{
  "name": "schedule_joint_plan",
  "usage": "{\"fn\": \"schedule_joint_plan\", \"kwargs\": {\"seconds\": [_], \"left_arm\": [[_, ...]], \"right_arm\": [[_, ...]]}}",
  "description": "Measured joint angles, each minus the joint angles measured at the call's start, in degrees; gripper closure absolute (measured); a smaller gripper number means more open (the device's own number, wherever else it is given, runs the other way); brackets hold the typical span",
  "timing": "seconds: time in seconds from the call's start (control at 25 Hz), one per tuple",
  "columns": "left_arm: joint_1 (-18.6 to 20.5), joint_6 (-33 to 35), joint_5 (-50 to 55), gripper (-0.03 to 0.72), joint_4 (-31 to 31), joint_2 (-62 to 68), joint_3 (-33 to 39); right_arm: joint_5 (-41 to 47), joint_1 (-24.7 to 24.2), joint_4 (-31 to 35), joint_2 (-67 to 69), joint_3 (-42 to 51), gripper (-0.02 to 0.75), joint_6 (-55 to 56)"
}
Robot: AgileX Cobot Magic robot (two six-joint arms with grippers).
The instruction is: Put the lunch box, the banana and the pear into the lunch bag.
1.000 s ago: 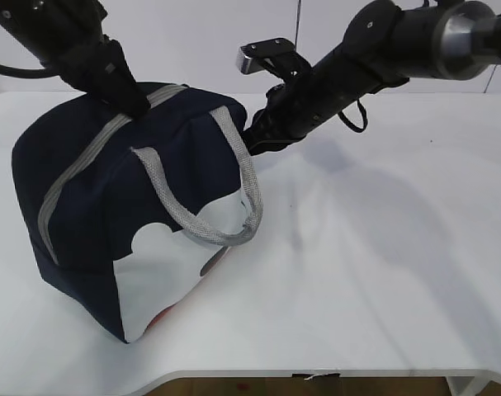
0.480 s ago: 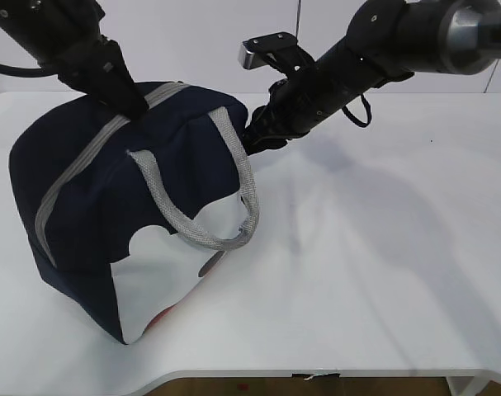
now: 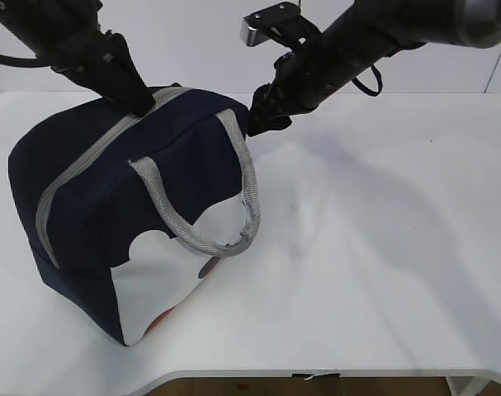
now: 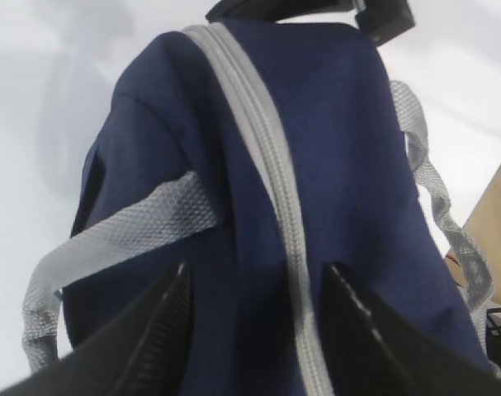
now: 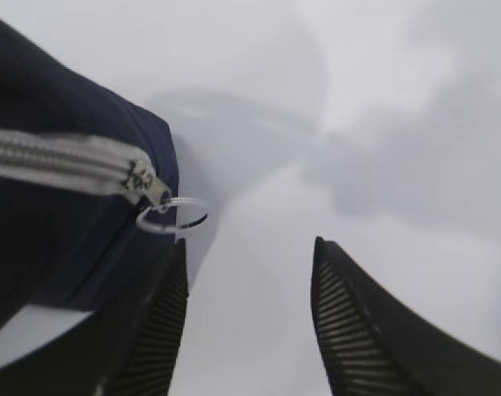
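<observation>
While zipped, lunch bag (image 3: 126,206) hides contents.

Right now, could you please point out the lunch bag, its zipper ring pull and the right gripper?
lunch bag (image 3: 110,198), exterior view, navy front panel.
ring pull (image 5: 172,216), right wrist view, metal loop.
right gripper (image 5: 246,318), right wrist view, midway between fingertips.

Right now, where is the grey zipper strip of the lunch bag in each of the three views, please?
Exterior view: the zipper strip runs diagonally over the lunch bag top, left half of the picture.
Left wrist view: the strip runs from top centre downward, between the gripper fingers.
Right wrist view: its end lies at the left edge, closed.
Shared landmark: the navy fabric beside the strip; the metal ring pull shows only here.
</observation>
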Motion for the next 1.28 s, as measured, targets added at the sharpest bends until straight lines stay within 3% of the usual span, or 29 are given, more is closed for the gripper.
{"fn": "schedule_joint_plan", "kwargs": {"seconds": [0.28, 0.44, 0.72, 1.08, 1.28], "left_arm": [[0.0, 0.0, -0.25, 0.304, 0.0, 0.0, 0.0], [0.0, 0.0, -0.38, 0.304, 0.0, 0.0, 0.0], [0.0, -1.62, -0.48, 0.304, 0.21, 0.0, 0.0], [0.0, -15.81, -0.37, 0.303, 7.92, 0.0, -1.01], [0.0, -23.52, 1.98, 0.299, 12.31, 0.0, -5.98]], "right_arm": [[9.53, 0.0, -8.55, 0.0, -6.63, 0.336, 2.98], [15.39, 0.0, -15.45, 0.0, -10.55, 0.336, 7.89], [26.26, 0.0, -21.83, -0.02, -15.69, 0.337, 18.69], [27.76, 0.0, -27.12, -0.99, -19.68, 0.342, 32.33], [28.0, 0.0, -28.34, -2.58, -19.68, 0.342, 36.42]]}}
